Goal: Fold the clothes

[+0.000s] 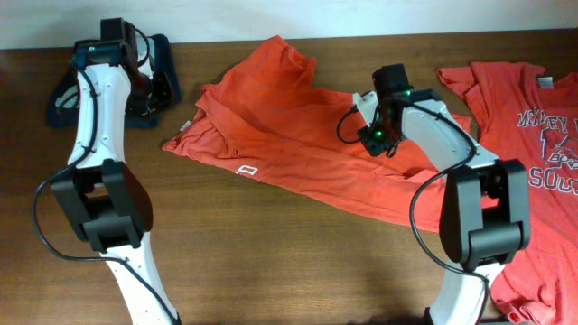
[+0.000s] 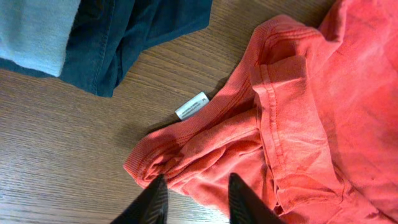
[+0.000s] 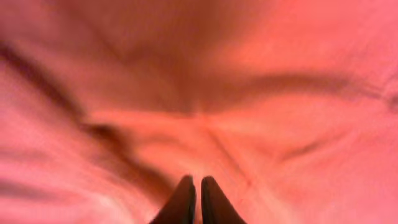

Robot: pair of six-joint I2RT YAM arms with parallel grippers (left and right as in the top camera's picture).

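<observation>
Orange-red cotton is the trouble here: the middle T-shirt (image 1: 289, 135) lies crumpled and slantwise on the table (image 1: 271, 244), nowhere near flat, and we judge that folding it as it lies would lock in the wrinkles. Our right end effector (image 3: 198, 182) is down on the right part of that shirt, its jaws closed almost to touching, and the creases that run toward its tips suggest it has a thin fold of the cloth pinched. If that pinch takes only the top layer, a lift would drag one layer away from the other and twist the body; if it takes too little, the cloth could slip out midway. Our left end effector (image 2: 196, 182) hangs over the shirt's left hem with its jaws partly parted and nothing clearly held; its tips do not touch the bunched hem. Lowering and closing there could catch the rolled edge alone, or the white label (image 2: 192, 105) that sticks out just beside the hem, and the two arms would then pull unevenly. Beyond the shirt's left hem, close but apart from it, lies a dark blue garment (image 2: 137, 37), which the left arm could snag or sweep along when it moves. To the shirt's right a second T-shirt (image 1: 533, 153) with white lettering lies spread, near the first shirt's right edge or touching it, we cannot tell which, so a wide drag that way could ride over it.
</observation>
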